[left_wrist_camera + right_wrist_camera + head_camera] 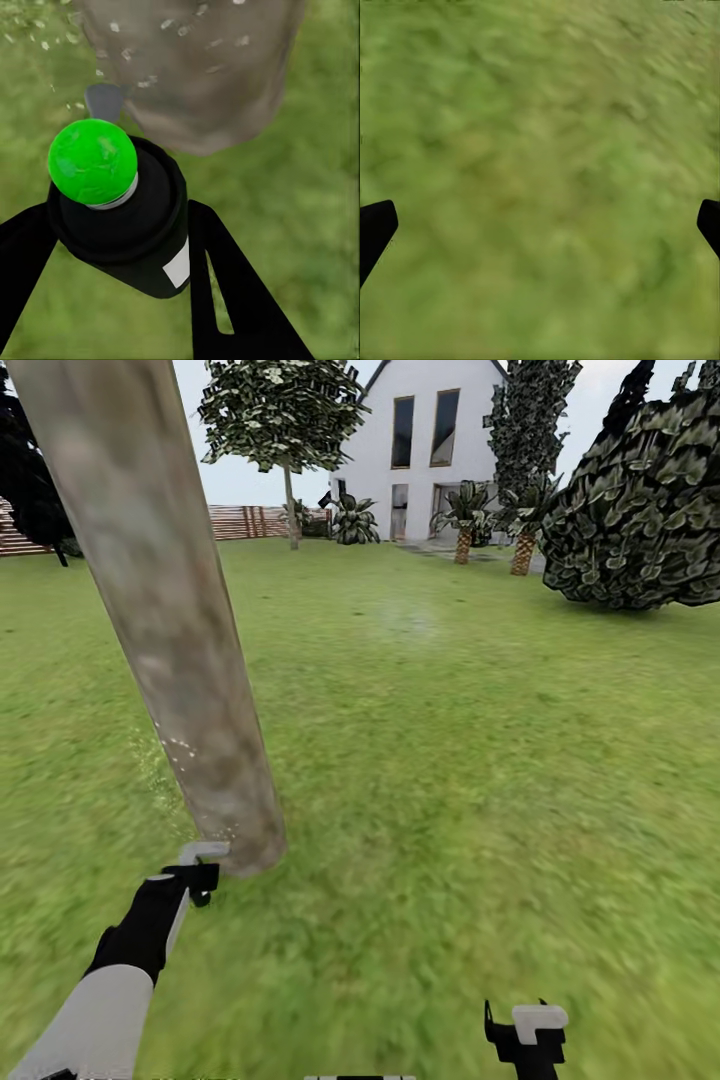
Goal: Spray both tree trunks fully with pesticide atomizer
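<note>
The atomizer [124, 217] sits between the 2 black fingers [232, 300] of the left tool [200, 865], which is closed on its dark body. In the left wrist view the fingers press against both of its sides, and its top points toward the base of the trunk [199, 75] just ahead.

From the head view, the left tool is low over the grass [450, 760], just beside the foot of the near trunk [165, 610], on the trunk's left lower edge. Whether it touches the bark cannot be told.

The atomizer is a squat black cylinder with a bright green ball [91, 161] on top, set in a thin pale ring, and a small white patch [178, 268] on its side. A grey nozzle tab [103, 100] juts out beyond the ball toward the trunk.

White specks of pesticide [112, 30] dot the trunk's lower part and hang in the air beside it. In the head view they show as a faint scatter [175, 750] on the trunk's left edge.

The trunk is thick, mottled grey-brown and beige, and leans in the head view. A 2nd tree [285, 420] stands far off near the fence [240, 520] and house [425, 440].

The right tool [527, 1028] hangs low over bare grass, its fingers wide apart and holding nothing.
</note>
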